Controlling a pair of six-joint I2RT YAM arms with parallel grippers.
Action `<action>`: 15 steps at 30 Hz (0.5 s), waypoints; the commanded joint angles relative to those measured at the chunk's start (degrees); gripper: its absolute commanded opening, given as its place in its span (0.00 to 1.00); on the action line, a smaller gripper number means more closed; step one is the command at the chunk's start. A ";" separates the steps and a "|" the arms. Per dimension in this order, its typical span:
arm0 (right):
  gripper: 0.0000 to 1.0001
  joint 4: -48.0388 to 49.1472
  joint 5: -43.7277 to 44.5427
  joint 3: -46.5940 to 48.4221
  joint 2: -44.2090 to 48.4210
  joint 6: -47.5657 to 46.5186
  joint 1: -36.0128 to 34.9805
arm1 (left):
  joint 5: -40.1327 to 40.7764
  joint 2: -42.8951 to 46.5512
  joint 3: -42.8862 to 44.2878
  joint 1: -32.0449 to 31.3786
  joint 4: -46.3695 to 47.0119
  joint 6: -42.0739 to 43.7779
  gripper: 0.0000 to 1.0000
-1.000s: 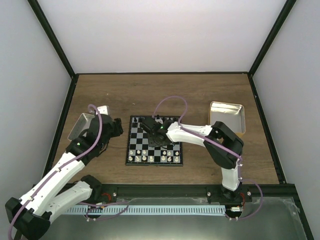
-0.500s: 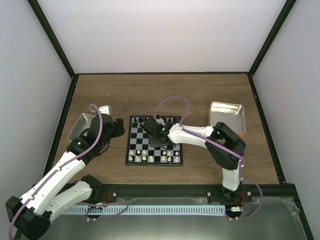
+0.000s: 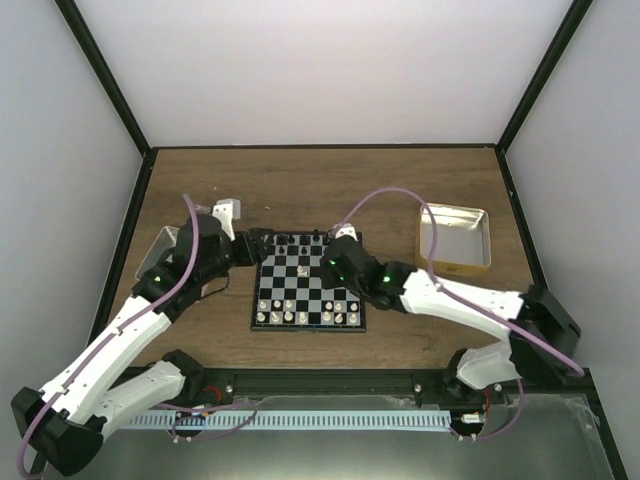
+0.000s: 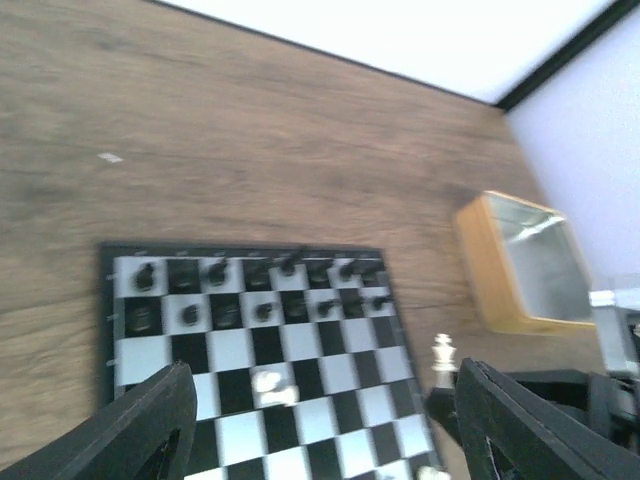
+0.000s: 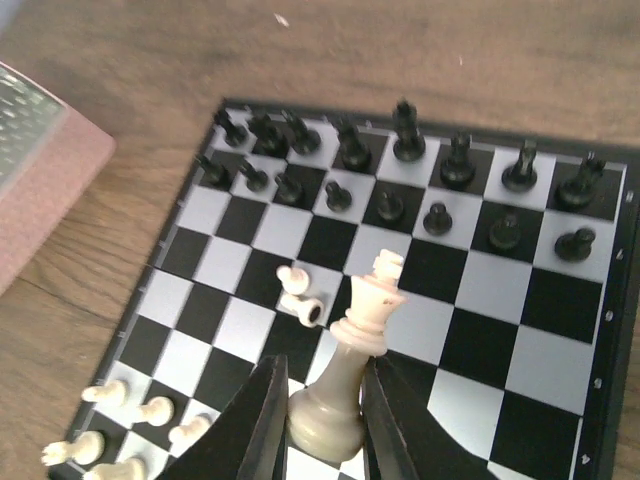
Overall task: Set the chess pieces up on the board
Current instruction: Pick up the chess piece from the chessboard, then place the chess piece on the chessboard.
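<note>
1. right gripper (image 5: 322, 432) is now clamping a cream-white crowned piece (image 5: 365, 310) by its base, with the jaws drawn narrow around it. a second ago they were standing wider over the middle of the board (image 5: 480, 290), so the grasp is only just being completed.
2. its arm is also changing shape, from reaching in with a raised elbow to stretching low from the right. the held piece is leaning slightly between the fingers and appears to be riding clear of the squares beneath it.
3. ahead of the gripper, the black pieces (image 5: 400, 170) are filling the two far rows. just to the left of the held piece, two small white pieces (image 5: 298, 292) are lying on their sides. behind and to the left, more white pieces (image 5: 120, 430) are sitting by the near edge.
4. left gripper (image 4: 330, 440) is hanging wide open and empty. it is moving in from beside the silver tray (image 3: 158, 250) towards the board's far left corner, with the black rows just below and ahead of it.
5. judging from this, the white side is being built up. the crowned piece is probably heading along the far edge towards the left gripper, and the toppled pair is still waiting to be stood up.
</note>
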State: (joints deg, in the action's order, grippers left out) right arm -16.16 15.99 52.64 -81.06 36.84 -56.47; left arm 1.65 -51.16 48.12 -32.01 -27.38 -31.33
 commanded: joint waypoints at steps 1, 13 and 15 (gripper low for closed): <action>0.07 9.52 1.65 -3.69 8.57 -7.05 -0.29 | -13.42 0.54 2.93 0.19 6.92 1.09 0.76; 0.06 18.47 -7.78 -9.26 29.79 -20.31 -0.31 | -35.73 -0.24 5.73 0.19 22.30 -7.45 0.83; 0.06 18.63 -9.07 -9.02 31.24 -21.44 -0.30 | -41.46 -1.67 5.83 0.19 26.66 -11.79 0.83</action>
State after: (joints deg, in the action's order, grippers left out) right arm -0.08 10.39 43.27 -52.38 20.40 -56.45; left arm -26.30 -50.83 52.45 -32.01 -10.72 -35.59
